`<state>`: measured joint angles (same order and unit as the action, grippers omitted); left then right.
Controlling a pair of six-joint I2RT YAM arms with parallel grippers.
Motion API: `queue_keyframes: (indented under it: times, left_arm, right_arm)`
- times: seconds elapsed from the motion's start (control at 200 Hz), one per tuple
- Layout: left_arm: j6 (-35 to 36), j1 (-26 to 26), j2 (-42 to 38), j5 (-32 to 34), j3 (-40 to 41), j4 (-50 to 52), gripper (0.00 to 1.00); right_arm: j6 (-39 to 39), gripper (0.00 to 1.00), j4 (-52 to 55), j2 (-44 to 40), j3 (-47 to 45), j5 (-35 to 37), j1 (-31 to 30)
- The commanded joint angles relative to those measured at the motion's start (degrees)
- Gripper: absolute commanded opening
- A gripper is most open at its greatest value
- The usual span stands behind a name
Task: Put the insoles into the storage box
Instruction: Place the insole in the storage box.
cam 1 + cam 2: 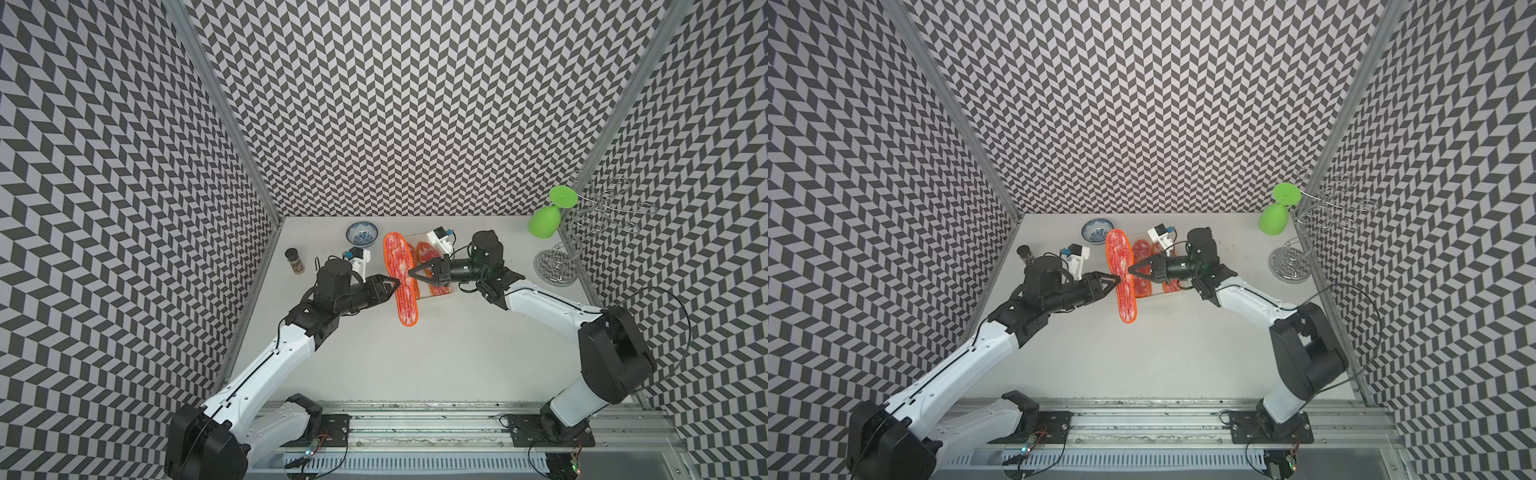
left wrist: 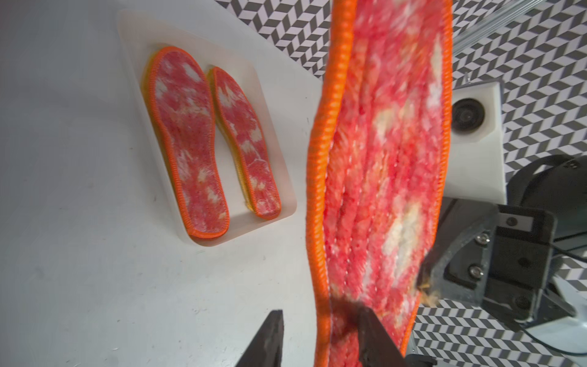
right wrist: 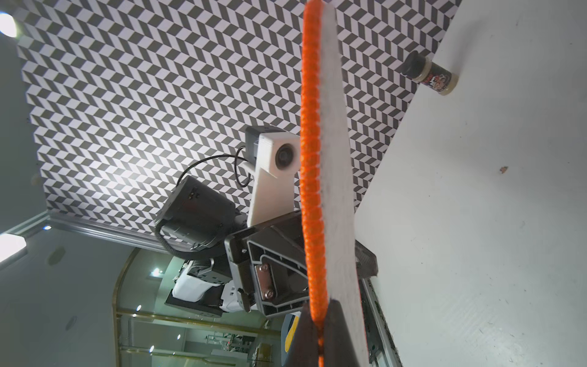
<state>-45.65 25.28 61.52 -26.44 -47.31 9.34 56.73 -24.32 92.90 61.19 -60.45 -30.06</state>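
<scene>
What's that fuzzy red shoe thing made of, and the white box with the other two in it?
The held insole looks like soft fabric. It has a fuzzy mottled pile, stitched rows and thick orange thread edging. Its other side looks plain and pale, maybe felt or foam; that is hard to tell. The storage box looks like smooth matte white plastic, with rounded moulded corners.

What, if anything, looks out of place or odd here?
Nothing is spilled or damaged. The one oddity is an insole hanging in midair by the box, with the right pincer shut on one long edge and the left pincer open around the other.
</scene>
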Motion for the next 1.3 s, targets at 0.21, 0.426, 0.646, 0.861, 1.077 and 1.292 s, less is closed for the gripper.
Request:
queue_keyframes:
  times: [0.21, 0.426, 0.646, 0.861, 1.077, 1.292]
  left_arm:
    - [-3.5, -1.1, 0.0, -8.8, -0.1, -10.5, 0.1]
    - [-1.0, -2.0, 0.7, -7.3, -1.1, -6.5, 0.0]
    - [0.6, -2.0, 10.5, -2.1, -2.7, -9.4, 0.0]
    - [-2.6, 0.4, 26.3, 1.4, -9.1, -18.1, 0.0]
    - [-5.0, 3.4, 41.9, 2.5, -21.2, -19.9, 0.0]
    - [-5.5, 4.8, 52.0, 4.4, -29.6, -18.3, 0.0]
  right_arm:
    - [1.1, 0.0, -4.2, -1.6, -1.2, -1.5, 0.5]
    - [-7.3, 0.07, 7.6, -2.1, 0.7, 1.3, 2.6]
    - [-24.6, 0.46, 33.4, -3.9, 6.6, 11.1, 8.9]
    - [-33.4, 0.54, 46.1, -6.2, 9.5, 22.1, 14.1]
    - [-33.5, 0.56, 47.1, -7.1, 9.6, 22.8, 16.8]
    - [-33.8, 0.57, 47.7, -6.9, 10.1, 22.6, 18.6]
